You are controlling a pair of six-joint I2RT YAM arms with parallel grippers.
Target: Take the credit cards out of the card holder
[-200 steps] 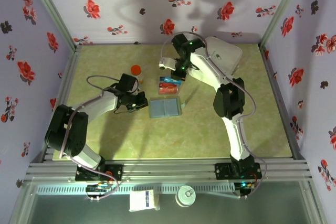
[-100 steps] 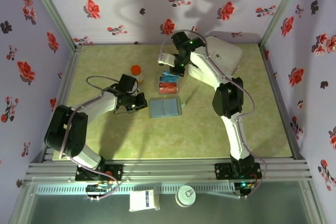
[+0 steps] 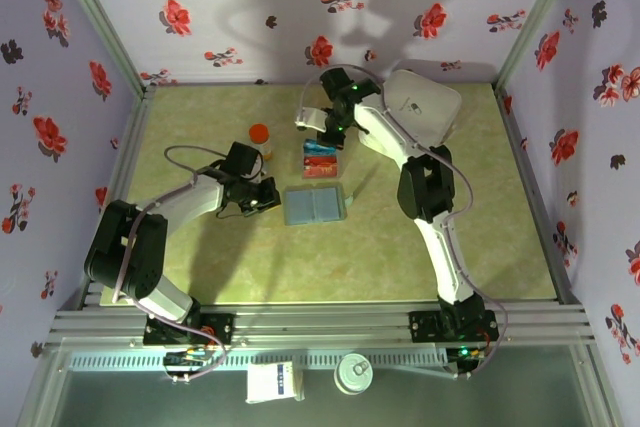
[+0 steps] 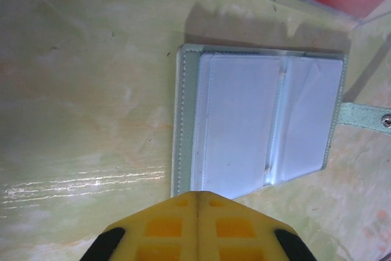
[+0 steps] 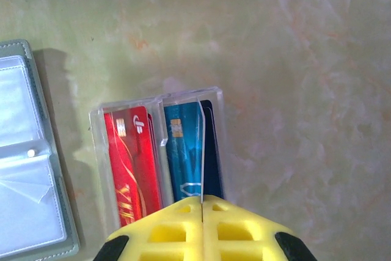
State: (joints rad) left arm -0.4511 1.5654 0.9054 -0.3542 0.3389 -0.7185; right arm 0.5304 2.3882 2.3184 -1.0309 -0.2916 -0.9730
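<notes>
Right end effector (image 5: pixel 201 207) has shifted left, closed over the credit cards (image 5: pixel 183 151).

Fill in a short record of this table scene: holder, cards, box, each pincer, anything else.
card holder: open flat, sleeves look empty
credit cards: a red and a blue one, side by side in the clear box
clear box: just beyond the holder
left pincer: shut, by the holder's left edge
right pincer: shut, above the blue card
also there: orange cap, white case
</notes>
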